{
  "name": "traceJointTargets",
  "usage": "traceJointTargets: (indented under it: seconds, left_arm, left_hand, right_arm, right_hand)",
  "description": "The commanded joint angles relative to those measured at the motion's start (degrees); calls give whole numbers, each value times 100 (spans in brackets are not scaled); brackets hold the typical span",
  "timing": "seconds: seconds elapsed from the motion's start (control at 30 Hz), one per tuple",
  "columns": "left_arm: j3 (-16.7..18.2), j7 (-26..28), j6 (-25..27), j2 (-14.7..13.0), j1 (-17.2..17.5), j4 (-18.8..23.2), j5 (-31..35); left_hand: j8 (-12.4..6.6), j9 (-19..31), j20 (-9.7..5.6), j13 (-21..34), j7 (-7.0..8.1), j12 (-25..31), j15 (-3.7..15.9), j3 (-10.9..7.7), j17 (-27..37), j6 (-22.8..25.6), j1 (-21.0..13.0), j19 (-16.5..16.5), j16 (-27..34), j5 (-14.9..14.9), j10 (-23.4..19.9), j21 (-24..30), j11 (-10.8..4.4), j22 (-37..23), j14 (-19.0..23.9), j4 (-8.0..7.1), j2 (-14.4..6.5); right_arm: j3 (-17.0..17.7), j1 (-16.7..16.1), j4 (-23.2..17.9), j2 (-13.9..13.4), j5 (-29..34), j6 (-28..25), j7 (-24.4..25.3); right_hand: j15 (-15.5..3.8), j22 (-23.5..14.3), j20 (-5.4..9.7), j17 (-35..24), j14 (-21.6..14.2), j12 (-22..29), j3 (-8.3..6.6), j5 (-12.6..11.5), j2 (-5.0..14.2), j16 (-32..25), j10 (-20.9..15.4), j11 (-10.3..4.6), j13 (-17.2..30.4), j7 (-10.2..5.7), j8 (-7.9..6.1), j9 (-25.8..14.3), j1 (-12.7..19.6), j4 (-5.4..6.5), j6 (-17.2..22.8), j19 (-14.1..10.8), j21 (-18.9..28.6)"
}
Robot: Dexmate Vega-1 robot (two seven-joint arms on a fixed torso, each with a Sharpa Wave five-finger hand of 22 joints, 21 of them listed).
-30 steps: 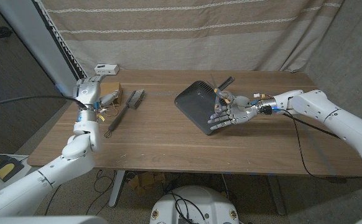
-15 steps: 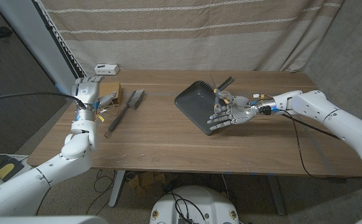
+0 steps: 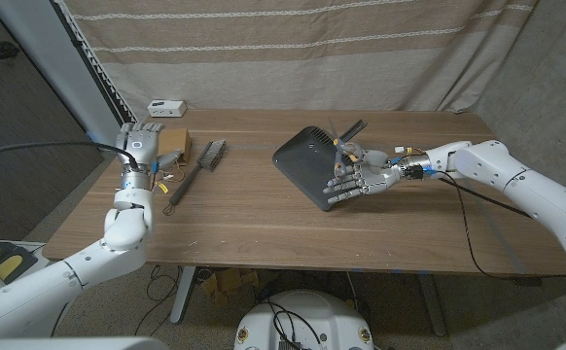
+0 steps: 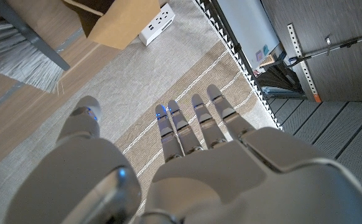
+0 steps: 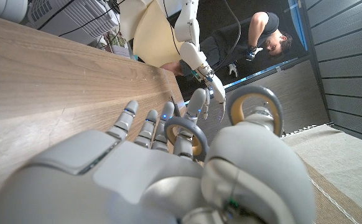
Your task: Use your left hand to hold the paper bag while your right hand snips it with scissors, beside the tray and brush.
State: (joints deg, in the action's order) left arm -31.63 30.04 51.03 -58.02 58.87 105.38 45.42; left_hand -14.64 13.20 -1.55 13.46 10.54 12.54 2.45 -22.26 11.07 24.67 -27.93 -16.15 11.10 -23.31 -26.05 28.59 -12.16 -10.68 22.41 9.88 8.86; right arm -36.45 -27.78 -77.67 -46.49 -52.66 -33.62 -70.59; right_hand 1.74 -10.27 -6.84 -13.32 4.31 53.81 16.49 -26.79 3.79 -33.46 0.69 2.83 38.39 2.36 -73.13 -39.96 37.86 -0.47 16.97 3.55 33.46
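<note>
Left arm comes in from about 7 o'clock in the head view, forearm running almost straight up toward 12, elbow bent near the table's near-left edge. The left hand (image 3: 141,144) is raised with back toward the camera and fingers close together, holding nothing; from its own wrist camera the fingers (image 4: 196,121) look straight and slightly apart.

Right arm enters from 4 o'clock and stretches toward 9, wrist roughly level. The right hand (image 3: 359,180) hangs palm-ish toward the camera with fingers pointing left toward 8. In the right wrist view its thumb and a finger go through the scissors (image 5: 231,121) loops, so it's gripping those.
</note>
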Motion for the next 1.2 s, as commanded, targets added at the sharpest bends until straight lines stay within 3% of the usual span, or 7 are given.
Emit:
traceJointTargets:
  seconds: [0.03,1.2]
  left_arm:
    - [-245,-305,137,-46,-165,-70,261]
    - [-555,-417,331,390,-568,-587,387]
  left_hand:
    - [-4,25,-5,26,-6,50,983,-23,32,-35,-58,11,14,-27,-49,-7,-8,-11,-22,-9,0]
    - [-30,51,4,50,-49,54,985,-38,47,22,-165,-70,70,-29,-24,-20,-8,-14,56,-30,1]
  right_arm:
    - [-12,12,36,21,11,-11,-2]
    - [36,-54,-46,-13,-59,-83,131]
  right_hand:
    - [-10,-12,8,-12,-30,31,15,-27,51,14,-31,15,32,56,-31,-12,4,-33,1,-50,-22]
    - [-9,-17,41,-16,-35,10,13,-20,65,45,-41,15,60,71,-52,-10,-3,-51,-14,-118,-104]
